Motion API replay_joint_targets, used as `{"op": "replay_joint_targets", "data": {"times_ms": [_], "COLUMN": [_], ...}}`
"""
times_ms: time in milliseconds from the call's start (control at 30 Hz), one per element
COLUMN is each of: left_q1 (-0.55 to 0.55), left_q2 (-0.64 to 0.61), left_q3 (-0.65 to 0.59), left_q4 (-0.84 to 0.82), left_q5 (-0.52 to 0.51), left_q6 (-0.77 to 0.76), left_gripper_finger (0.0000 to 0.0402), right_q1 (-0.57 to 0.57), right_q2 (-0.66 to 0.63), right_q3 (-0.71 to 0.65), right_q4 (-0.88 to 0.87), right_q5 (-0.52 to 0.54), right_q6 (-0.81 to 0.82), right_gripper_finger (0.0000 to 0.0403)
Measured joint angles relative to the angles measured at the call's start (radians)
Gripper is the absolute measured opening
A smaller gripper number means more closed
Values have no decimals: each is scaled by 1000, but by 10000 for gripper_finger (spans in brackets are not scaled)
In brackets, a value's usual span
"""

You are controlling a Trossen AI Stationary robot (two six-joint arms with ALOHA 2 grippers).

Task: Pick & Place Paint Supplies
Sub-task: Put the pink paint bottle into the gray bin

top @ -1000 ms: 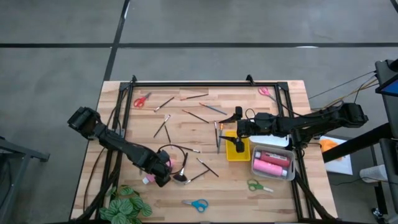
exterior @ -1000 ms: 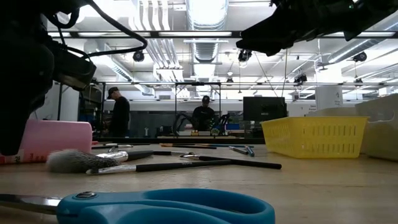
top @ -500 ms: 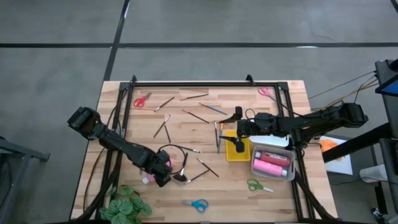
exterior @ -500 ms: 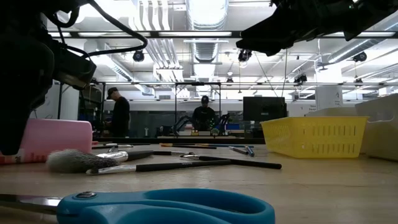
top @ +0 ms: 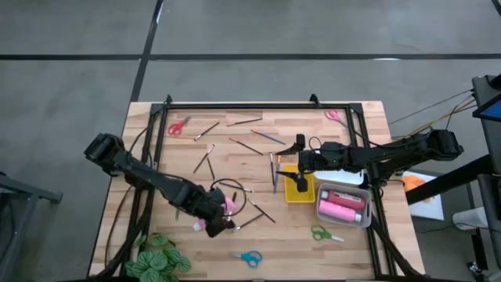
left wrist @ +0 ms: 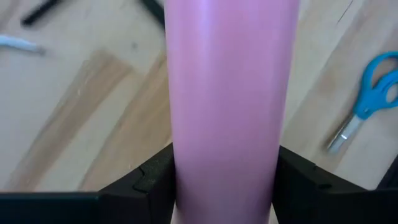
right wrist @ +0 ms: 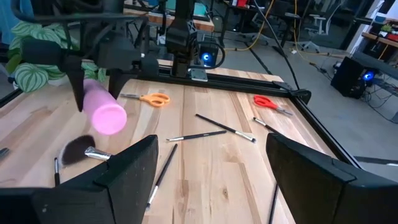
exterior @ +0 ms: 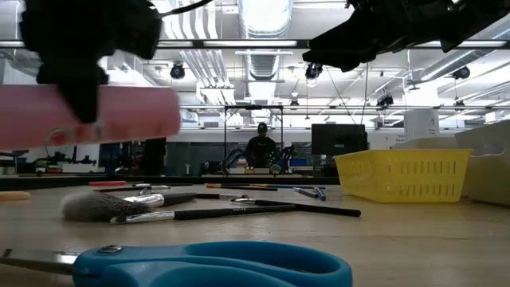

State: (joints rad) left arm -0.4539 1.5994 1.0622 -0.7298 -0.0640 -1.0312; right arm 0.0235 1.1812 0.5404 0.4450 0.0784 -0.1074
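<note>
My left gripper (top: 213, 215) is shut on a pink paint bottle (top: 228, 205), held above the wood at the table's near left; the bottle (exterior: 88, 115) hangs over a fluffy black brush (exterior: 96, 206). Several thin brushes (top: 252, 146) lie scattered across the middle. Blue scissors (top: 249, 257) lie flat near the front edge, green scissors (top: 325, 233) at the near right. My right gripper (top: 296, 164) stands open over the yellow tray (top: 299, 193), with nothing between its fingers. My left gripper pinches the pink bottle's round body (left wrist: 227, 155) between its two fingers (left wrist: 155, 180), one on each side. The fingers come from above, slanting down, and lie across the bottle. The bottle (right wrist: 106, 115) lies roughly level, lifted clear of the table.
A white tray (top: 364, 211) at the right holds pink and red bottles. A leafy plant (top: 160, 260) sits at the near left corner. Red scissors (top: 178, 127) lie at the far left, another pair (top: 337, 116) at the far right. A black frame (top: 258, 104) edges the table.
My left gripper has risen and gone toward the table's right edge, carrying the pink bottle. The bottle, which lay on the wood beside the fluffy brush, is now lifted clear and hangs above it.
</note>
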Motion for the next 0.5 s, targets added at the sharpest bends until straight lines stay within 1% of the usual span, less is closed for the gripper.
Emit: {"op": "replay_joint_targets", "data": {"times_ms": [267,500], "left_q1": [74,110], "left_q2": [76,209], "left_q3": [118,270], "left_q4": [-4,-10], "left_q5": [-7,-7], "left_q6": [155,310], "left_gripper_finger": [202,202], "right_q1": [0,0], "right_q2": [0,0], "right_q3": [0,0], "right_q4": [0,0], "right_q5": [0,0], "right_q6": [0,0], "right_gripper_finger": [297,297]}}
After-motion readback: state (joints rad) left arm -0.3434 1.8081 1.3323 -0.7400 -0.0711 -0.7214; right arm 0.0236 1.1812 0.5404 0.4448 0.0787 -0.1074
